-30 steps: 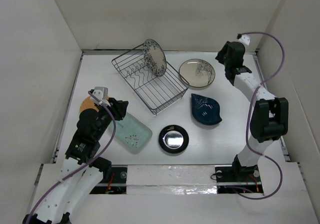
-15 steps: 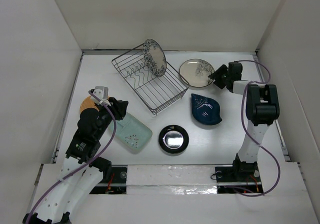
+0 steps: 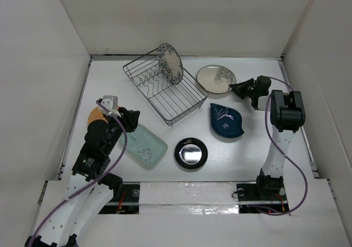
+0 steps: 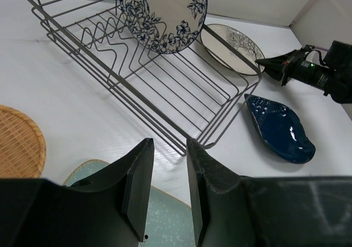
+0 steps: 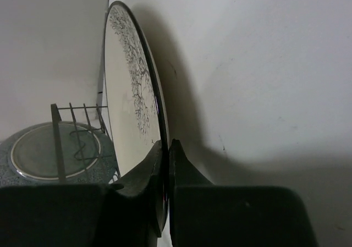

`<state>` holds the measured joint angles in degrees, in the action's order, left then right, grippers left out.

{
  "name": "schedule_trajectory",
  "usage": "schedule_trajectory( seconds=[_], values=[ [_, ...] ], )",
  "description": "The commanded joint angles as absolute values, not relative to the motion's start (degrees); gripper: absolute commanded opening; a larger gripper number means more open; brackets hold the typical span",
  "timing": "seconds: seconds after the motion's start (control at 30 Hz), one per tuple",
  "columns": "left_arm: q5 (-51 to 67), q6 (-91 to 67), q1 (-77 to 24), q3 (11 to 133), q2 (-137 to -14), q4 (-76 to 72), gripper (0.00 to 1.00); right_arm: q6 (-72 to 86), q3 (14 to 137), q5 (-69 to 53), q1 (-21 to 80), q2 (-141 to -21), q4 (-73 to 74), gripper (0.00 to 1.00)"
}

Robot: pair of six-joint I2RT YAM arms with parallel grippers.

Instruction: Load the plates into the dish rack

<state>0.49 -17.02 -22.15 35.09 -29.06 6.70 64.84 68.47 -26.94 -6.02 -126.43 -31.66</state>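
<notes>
Dish rack (image 3: 162, 90): a grey wire basket set at an angle on the far middle of the white desk (image 3: 110, 82). One flowered plate (image 3: 169, 62) stands on edge among the tines at its far end; the other slots hold nothing.

Cream plate (image 3: 215, 78): round with dark branching marks, on the desk just right of the rack and apart from it. The right end effector (image 3: 237, 88) reaches in low from the right. In the right wrist view its fingers (image 5: 179, 167) are drawn narrow, pinching the near rim of this plate. Whether that rim is raised off the desk cannot be told.

Blue plate (image 3: 226, 120): teardrop-shaped, flat on the desk nearer than the cream plate. Black plate (image 3: 191, 152): round and glossy, near the front edge.

Green plate (image 3: 144, 145): speckled, flat at front left. The left end effector (image 4: 169, 143) hangs over its far end, fingers narrowly parted and holding nothing. Orange plate (image 3: 95, 115): partly hidden beside the left arm.
</notes>
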Motion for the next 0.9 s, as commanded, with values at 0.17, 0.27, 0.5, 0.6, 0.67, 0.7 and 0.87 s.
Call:
schedule_trajectory(
  seconds=[0.17, 0.27, 0.5, 0.6, 0.67, 0.7, 0.87],
  values=[
    [-0.53, -16.87, -22.50, 36.83, -28.65, 4.22, 0.27, 66.98, 59.68, -23.74, -8.09, -115.16, -46.23, 0.00],
    [-0.44, -16.88, -22.50, 36.74, -28.21, 4.13, 0.27, 60.23, 60.55, -19.87, -7.48, -107.07, -40.53, 0.00],
    [-0.35, -16.70, -22.50, 36.83, -28.57, 3.96, 0.26, 43.17, 69.34, -10.22, -0.62, -93.09, -23.32, 0.00],
    [1.32, -16.61, -22.50, 36.74, -28.13, 3.87, 0.26, 34.75, 74.33, -5.12, 4.29, -89.57, -17.17, 0.00],
    [1.49, -16.61, -22.50, 36.74, -28.04, 3.78, 0.26, 31.92, 76.89, -3.26, 8.24, -88.86, -14.78, 0.00],
    [1.58, -16.70, -22.50, 36.74, -28.04, 3.78, 0.26, 30.69, 79.86, -2.29, 9.48, -88.94, -12.85, 0.00],
    [1.76, -16.61, -22.50, 36.74, -28.13, 3.78, 0.26, 24.35, 89.98, 0.26, 15.90, -92.02, -6.78, 0.00]
  ],
)
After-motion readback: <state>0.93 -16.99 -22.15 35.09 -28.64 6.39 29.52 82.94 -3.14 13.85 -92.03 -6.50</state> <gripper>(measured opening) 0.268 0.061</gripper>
